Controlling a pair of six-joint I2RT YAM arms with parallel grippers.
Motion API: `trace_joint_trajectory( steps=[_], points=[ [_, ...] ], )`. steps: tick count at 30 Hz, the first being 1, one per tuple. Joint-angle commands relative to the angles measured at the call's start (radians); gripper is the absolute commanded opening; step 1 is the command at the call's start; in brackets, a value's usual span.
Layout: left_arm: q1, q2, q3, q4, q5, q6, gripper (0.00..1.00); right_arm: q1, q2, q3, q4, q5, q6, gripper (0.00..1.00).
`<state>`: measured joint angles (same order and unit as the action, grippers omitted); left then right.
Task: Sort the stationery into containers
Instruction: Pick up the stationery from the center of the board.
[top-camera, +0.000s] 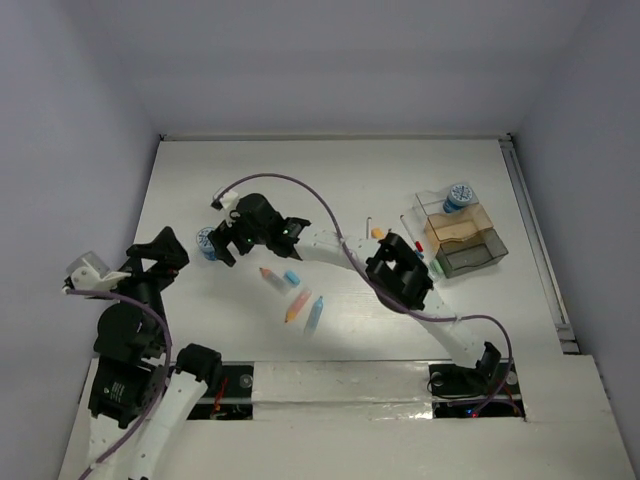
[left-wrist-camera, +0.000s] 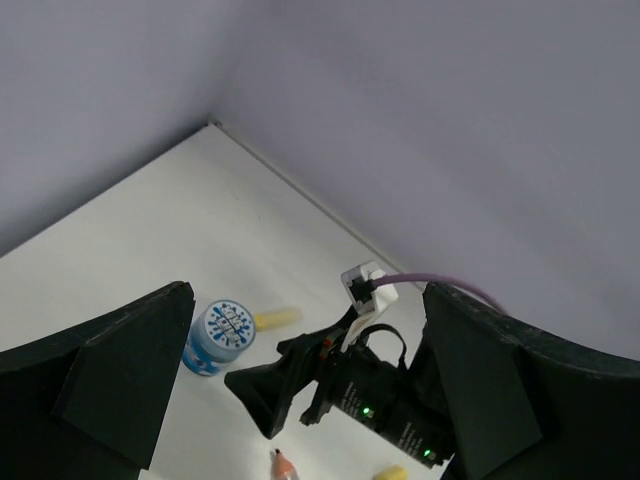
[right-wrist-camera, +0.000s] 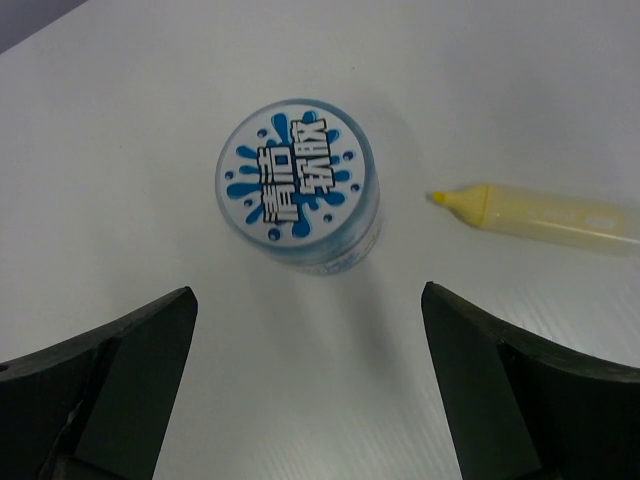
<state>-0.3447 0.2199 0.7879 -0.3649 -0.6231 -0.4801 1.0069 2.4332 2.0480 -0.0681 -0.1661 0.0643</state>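
Spread wide, the right gripper (right-wrist-camera: 308, 325) hangs just short of the small round blue-and-white plastic pot (right-wrist-camera: 298, 185), upright beside a pale yellow marker (right-wrist-camera: 545, 215), well apart from the clear and tan trays (top-camera: 470, 237); the pick-up seems in hand, needing a forward reach, then closure.

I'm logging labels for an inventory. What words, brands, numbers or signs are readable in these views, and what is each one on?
"清洁软胶": white stylised characters, tilted, on the blue-splash lid of the round pot in the right wrist view.
Yellow pen: any print on its barrel is too faint to read.
Second pot, far right in the top view: lid print too small to read.
Nothing else readable.
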Motion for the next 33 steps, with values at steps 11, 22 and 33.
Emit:
trace_joint_trajectory(
  steps=[11, 22, 33],
  points=[
    [0.006, -0.065, -0.039, 0.092, -0.043, 0.006, 0.99, 0.032, 0.220, 0.368, -0.033, 0.048, -0.008, 1.00],
    [0.006, -0.074, -0.053, 0.112, 0.019, 0.040, 0.99, 0.041, 0.314, 0.478, 0.004, 0.051, 0.012, 0.95],
    [0.006, -0.077, -0.059, 0.126, 0.054, 0.060, 0.99, 0.041, 0.250, 0.396, 0.129, 0.109, 0.054, 0.38]
  ],
)
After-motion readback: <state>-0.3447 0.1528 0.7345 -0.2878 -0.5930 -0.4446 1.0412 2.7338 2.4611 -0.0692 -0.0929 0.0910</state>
